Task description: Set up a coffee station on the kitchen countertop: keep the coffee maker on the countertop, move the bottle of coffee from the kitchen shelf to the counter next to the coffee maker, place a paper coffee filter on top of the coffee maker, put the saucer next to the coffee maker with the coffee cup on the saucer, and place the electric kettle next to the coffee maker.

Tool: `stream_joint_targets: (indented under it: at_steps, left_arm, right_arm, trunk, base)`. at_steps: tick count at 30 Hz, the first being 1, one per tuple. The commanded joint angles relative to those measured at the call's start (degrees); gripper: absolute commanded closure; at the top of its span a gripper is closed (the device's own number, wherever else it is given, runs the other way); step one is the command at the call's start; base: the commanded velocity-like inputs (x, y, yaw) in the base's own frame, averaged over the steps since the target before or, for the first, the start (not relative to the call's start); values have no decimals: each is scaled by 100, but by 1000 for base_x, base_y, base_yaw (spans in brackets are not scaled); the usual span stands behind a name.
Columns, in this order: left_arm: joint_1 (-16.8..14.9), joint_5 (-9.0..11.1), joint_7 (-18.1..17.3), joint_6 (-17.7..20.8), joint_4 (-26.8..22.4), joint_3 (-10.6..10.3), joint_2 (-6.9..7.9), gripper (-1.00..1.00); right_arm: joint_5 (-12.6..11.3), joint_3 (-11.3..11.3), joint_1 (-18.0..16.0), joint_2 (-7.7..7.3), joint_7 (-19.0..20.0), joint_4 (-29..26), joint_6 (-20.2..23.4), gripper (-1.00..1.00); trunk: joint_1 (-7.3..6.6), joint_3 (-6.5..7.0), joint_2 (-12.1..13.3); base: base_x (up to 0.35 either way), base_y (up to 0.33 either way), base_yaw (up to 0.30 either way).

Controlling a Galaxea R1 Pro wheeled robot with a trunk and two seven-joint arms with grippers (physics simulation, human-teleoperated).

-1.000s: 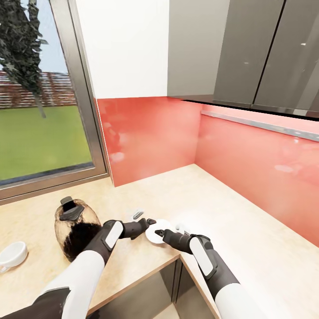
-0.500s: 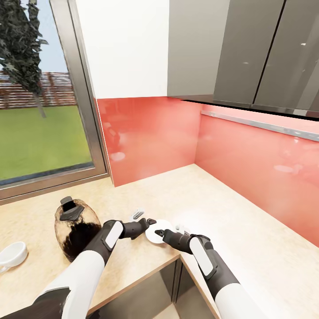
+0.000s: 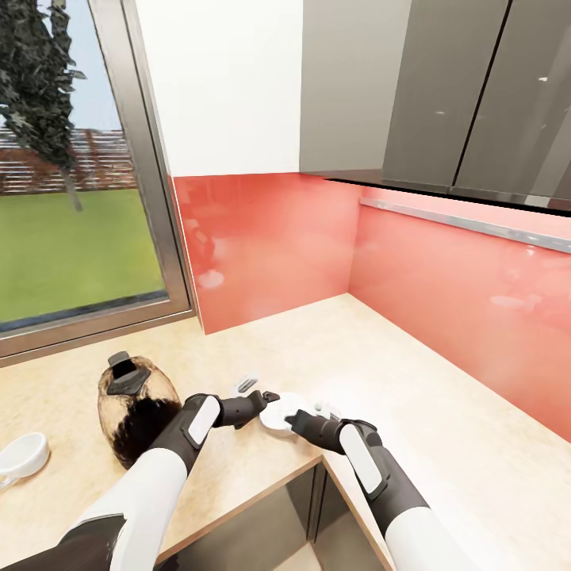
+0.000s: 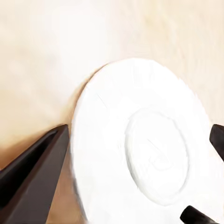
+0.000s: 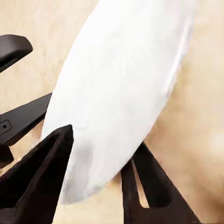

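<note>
Saucer (image 3: 284,414) position is almost unchanged from a second ago: it sits near the inner corner edge of the kitchen countertop (image 3: 444,412), just right of the electric kettle (image 3: 136,412). The right gripper (image 3: 290,419) has stayed in place, its fingers closing on the saucer's rim; the left gripper (image 3: 270,398) holds its place at the saucer's far-left rim.

The right wrist view shows the saucer (image 5: 121,93) tilted, its rim between two dark fingers (image 5: 37,177), which pinch the edge; the left gripper's fingers also appear beside it. The left wrist view shows the saucer (image 4: 140,144) face-on with its central well, the left gripper's fingers (image 4: 35,163) spread to either side of the rim without closing on it.

Both forearms reach forward and converge at the saucer. The coffee cup (image 3: 22,457) stands left of the kettle, well apart from the saucer.
</note>
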Motion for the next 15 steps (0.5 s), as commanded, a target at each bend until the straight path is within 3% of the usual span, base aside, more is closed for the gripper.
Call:
stream_joint_targets:
  at_steps: [1, 7, 12, 15]
  left_arm:
    - [-5, -44, -8, 40, -3, 45, -7, -100]
    - [-5, -43, -10, 40, -1, 45, -7, -100]
    - [-5, -44, -8, 40, 3, 43, -7, -100]
    - [-5, -44, -6, 37, 1, 39, -7, -100]
  right_arm:
    - [20, -8, -4, 1, 18, -6, 23, 100]
    - [-28, -21, -4, 1, 16, -14, 22, 100]
    - [-413, -18, -4, 1, 12, -19, 26, 100]
    - [-474, -16, -4, 1, 12, -21, 26, 100]
  trunk:
    - [4, -13, -12]
    - [4, -13, -12]
    - [4, -13, -12]
    - [4, -13, -12]
  base:
    - [0, 0, 0]
    - [0, 0, 0]
    - [0, 0, 0]
    - [0, 0, 0]
